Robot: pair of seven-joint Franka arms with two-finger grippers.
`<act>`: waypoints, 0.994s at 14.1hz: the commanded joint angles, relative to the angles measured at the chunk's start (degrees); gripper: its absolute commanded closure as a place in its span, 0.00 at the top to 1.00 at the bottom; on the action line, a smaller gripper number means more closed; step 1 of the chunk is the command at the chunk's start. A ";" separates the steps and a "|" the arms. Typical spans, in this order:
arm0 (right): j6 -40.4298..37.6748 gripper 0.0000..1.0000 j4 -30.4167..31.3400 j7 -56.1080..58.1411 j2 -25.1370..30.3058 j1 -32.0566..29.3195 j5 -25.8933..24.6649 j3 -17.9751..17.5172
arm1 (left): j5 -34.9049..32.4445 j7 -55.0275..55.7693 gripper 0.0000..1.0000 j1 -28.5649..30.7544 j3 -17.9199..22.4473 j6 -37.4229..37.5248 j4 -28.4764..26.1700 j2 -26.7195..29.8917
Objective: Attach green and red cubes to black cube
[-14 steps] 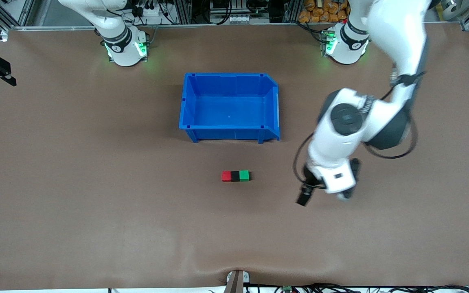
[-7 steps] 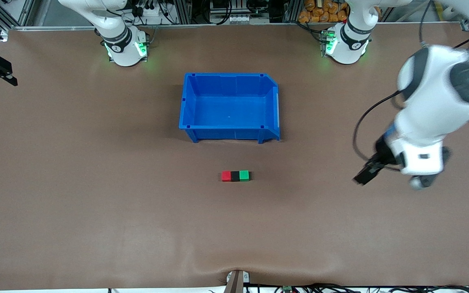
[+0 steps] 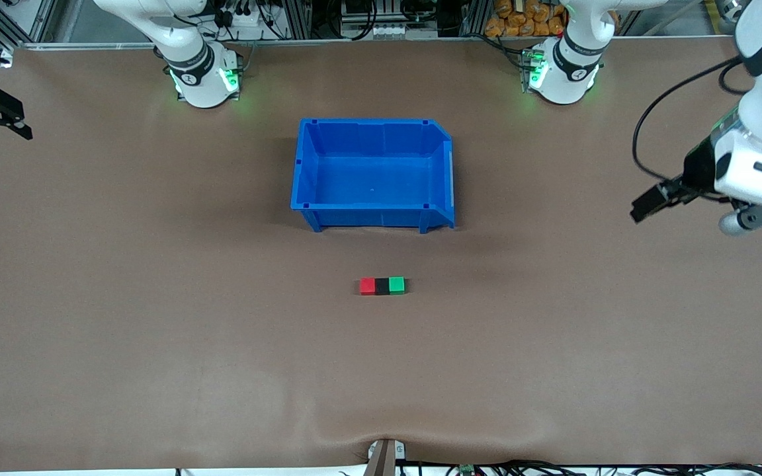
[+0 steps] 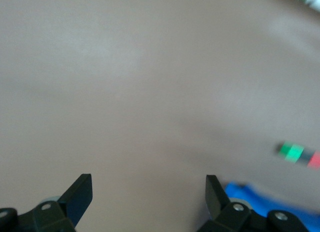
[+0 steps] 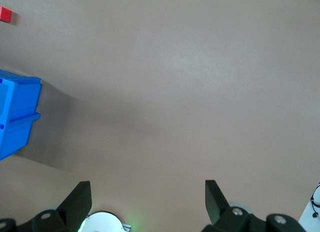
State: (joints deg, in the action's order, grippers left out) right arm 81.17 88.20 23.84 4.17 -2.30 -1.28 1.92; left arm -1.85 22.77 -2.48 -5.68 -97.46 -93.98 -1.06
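Note:
The red cube (image 3: 368,285), black cube (image 3: 381,285) and green cube (image 3: 396,285) lie in one touching row on the brown table, black in the middle, nearer the front camera than the blue bin (image 3: 373,172). No gripper is at them. My left gripper (image 3: 761,215) hangs open and empty over the left arm's end of the table. The left wrist view shows its fingers wide apart (image 4: 148,197), with the green cube (image 4: 291,152) and red cube (image 4: 315,160) small and blurred. My right gripper (image 5: 148,202) waits open over bare table, with the red cube (image 5: 5,14) at that view's corner.
The blue bin is empty and open-topped, standing mid-table between the cubes and the arm bases. A corner of the bin (image 5: 15,117) shows in the right wrist view, with the right arm's lit base (image 5: 102,223) between the fingers.
The left arm has swung away from the spot beside the cubes toward its own end of the table, its gripper open throughout. The cubes have not moved.

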 commanded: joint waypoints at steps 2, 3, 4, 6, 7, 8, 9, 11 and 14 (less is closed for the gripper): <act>-0.57 1.00 -0.22 -6.15 0.13 1.78 0.05 0.80 | 0.18 -16.93 1.00 -1.66 2.87 7.61 1.51 2.47; -0.57 1.00 -0.22 -7.30 0.13 1.86 0.05 0.80 | 0.18 -19.49 1.00 -1.66 2.87 9.38 3.09 2.47; -0.49 1.00 -0.22 -7.40 0.13 2.04 0.39 0.80 | 0.10 -20.91 1.00 -1.74 2.87 11.22 4.14 2.55; -0.66 1.00 -0.13 -7.75 0.13 1.61 2.50 0.97 | 0.18 -22.15 1.00 -2.27 2.87 12.90 5.47 2.47; -1.01 1.00 -0.13 -8.88 0.13 1.43 2.77 1.50 | 0.44 -22.24 1.00 -2.27 2.87 14.21 6.61 2.03; -1.01 1.00 -0.13 -9.42 0.13 1.86 3.21 2.29 | 0.27 -22.24 1.00 -2.18 2.78 14.58 7.40 1.59; -1.01 1.00 -0.13 -9.34 0.13 1.95 3.30 2.38 | 0.18 -22.33 1.00 -2.01 2.78 14.67 7.41 1.50; -1.10 1.00 -0.13 -9.42 0.13 1.87 3.30 2.38 | 0.10 -23.29 1.00 -1.48 2.69 14.76 7.41 1.24; -1.36 1.00 -0.13 -9.42 0.13 1.86 3.30 2.38 | 0.09 -23.56 1.00 -1.39 2.69 14.67 6.97 0.62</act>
State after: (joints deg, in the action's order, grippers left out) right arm 80.27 88.21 15.47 4.16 -1.18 1.16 3.70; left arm -1.85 0.68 -3.93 -3.15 -84.03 -88.35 0.63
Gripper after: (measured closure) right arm 0.000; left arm 0.000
